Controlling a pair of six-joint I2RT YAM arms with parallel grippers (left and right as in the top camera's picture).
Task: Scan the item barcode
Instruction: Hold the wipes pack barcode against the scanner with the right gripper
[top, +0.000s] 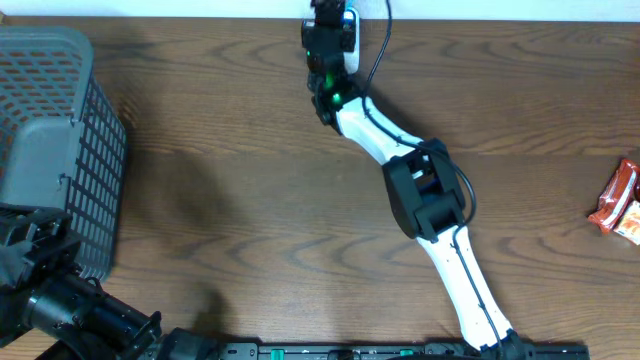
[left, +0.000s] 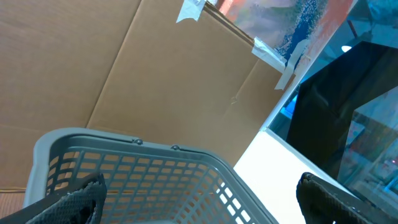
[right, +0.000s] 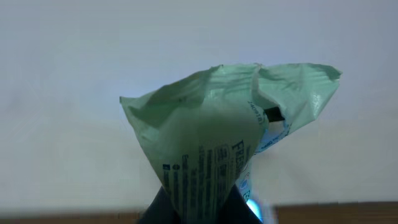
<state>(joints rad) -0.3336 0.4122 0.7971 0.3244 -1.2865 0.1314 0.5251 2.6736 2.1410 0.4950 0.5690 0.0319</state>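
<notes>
A brown wood-grain desk (top: 230, 180) fills the overhead view. At its left edge stands a grey plastic lattice-walled basket (top: 95, 170), partly out of frame. Well apart from it, at the far right edge, lies a red and orange crinkled snack packet (top: 620, 198), flat on the wood.

Grey mesh basket (top: 100, 170) on wooden table (top: 250, 200), far left; red snack packet (top: 620, 197) at right edge.

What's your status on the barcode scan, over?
Left gripper open, by grey basket. Right gripper shut on green packet, at far edge of table. Nothing blocking; red packet lies apart, right.
</notes>
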